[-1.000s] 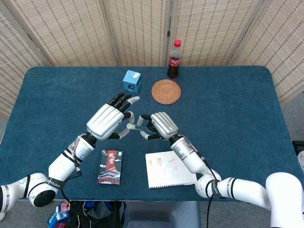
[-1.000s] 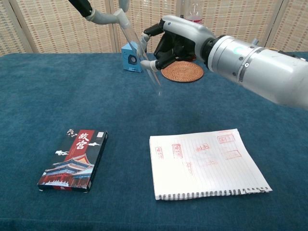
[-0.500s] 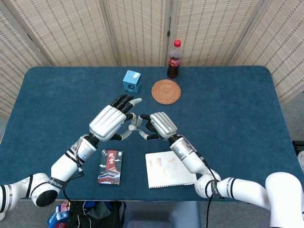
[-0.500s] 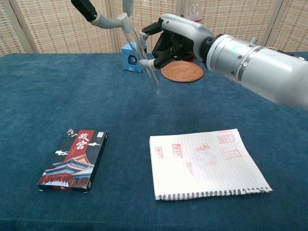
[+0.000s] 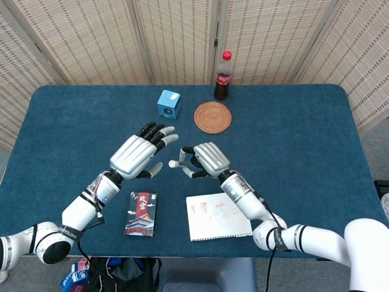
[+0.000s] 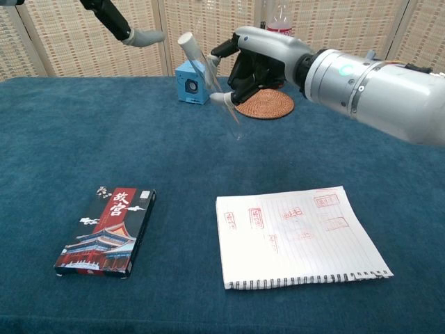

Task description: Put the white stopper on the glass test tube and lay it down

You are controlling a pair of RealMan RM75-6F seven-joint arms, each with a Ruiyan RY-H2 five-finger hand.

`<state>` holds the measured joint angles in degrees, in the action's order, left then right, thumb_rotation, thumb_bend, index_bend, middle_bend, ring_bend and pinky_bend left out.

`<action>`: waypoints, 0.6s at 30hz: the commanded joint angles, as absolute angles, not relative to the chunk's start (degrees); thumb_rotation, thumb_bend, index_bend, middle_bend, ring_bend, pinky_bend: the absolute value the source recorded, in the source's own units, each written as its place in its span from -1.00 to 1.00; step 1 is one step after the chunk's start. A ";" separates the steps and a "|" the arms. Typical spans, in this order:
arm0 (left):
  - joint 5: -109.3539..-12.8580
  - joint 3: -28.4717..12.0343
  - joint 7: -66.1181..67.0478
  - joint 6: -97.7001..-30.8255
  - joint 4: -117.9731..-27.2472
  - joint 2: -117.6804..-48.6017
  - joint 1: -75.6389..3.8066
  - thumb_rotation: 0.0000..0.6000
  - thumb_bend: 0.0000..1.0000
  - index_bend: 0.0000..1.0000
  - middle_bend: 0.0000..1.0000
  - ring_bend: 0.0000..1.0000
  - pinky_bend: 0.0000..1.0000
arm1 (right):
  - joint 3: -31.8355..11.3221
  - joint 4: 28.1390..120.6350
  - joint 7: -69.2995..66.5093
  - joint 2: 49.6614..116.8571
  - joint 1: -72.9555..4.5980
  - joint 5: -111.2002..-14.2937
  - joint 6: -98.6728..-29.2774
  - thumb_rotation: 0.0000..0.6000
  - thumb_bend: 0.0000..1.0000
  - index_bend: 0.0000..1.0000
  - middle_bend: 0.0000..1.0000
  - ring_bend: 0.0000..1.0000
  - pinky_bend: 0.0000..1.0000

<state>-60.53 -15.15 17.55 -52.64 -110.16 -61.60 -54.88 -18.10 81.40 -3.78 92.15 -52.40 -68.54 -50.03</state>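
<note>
My right hand [image 6: 263, 61] grips the glass test tube [image 6: 225, 110] above the table, tilted with its mouth up and to the left. The white stopper [image 6: 186, 40] sits in the tube's mouth. In the head view the right hand [image 5: 206, 159] is at the table's middle, and the stopper [image 5: 174, 163] shows as a pale tip just left of its fingers. My left hand [image 5: 137, 155] hovers to the left with its fingers spread and holds nothing. In the chest view only a dark finger with a grey tip shows of the left hand [image 6: 119, 22], well apart from the stopper.
A blue box [image 5: 168, 104], a woven coaster [image 5: 213, 116] and a cola bottle [image 5: 223, 76] stand at the back. Near the front edge lie a dark card box [image 5: 141, 213] and a lined notebook [image 5: 217, 217], below the hands.
My left hand has let go at the tube's mouth and drawn back to the left. The stopper stays on the tube, which the right hand still holds, shifted slightly right.
</note>
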 commanded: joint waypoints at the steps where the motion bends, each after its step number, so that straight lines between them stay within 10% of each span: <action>1: -60.34 -14.76 16.90 -52.49 -109.70 -61.13 -54.39 1.00 -0.22 -1.00 -1.00 -1.00 -1.00 | -17.30 83.51 3.02 87.64 -53.85 -63.99 -45.56 1.00 0.24 0.80 1.00 1.00 1.00; 18: -59.89 -11.96 14.32 -52.53 -104.90 -58.79 -50.53 1.00 -0.22 -1.00 -1.00 -1.00 -1.00 | -9.49 79.66 26.48 85.33 -67.11 -35.31 -36.42 1.00 0.21 0.81 1.00 1.00 1.00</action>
